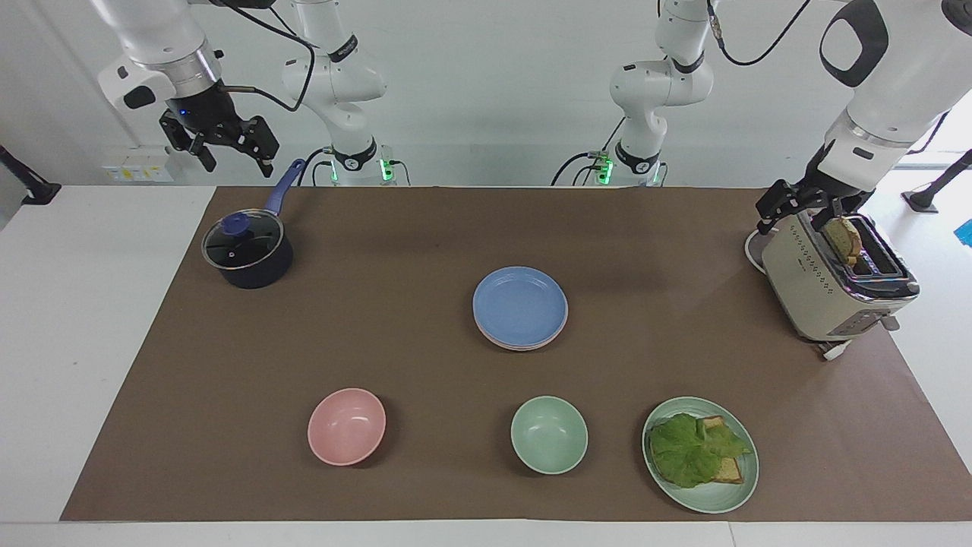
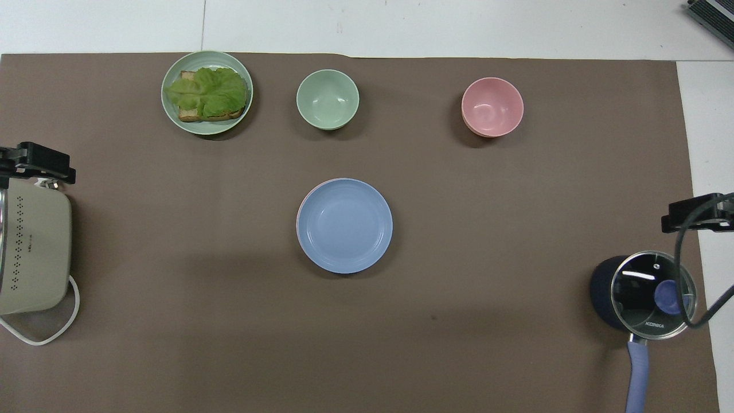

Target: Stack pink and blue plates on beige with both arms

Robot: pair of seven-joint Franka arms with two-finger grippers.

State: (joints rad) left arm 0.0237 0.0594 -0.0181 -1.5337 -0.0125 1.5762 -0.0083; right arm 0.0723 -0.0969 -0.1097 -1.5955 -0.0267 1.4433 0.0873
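The blue plate [image 1: 520,304] [image 2: 344,225] lies on top of a stack in the middle of the brown mat. Just under it a thin rim of the pink plate [image 1: 524,346] [image 2: 298,221] shows. The beige plate is hidden beneath them. My right gripper [image 1: 237,163] [image 2: 697,213] hangs open and empty, high over the mat's edge beside the lidded pot [image 1: 247,252]. At the left arm's end of the table my left gripper [image 1: 801,205] [image 2: 37,163] stands open and empty over the toaster [image 1: 831,285]. Neither gripper is near the plates.
Along the mat's edge farthest from the robots stand a pink bowl [image 1: 346,426], a mint-green bowl [image 1: 549,434] and a green plate [image 1: 733,497] with lettuce and toast. The dark pot has a glass lid and blue handle. A toast slice [image 1: 843,239] sticks out of the toaster.
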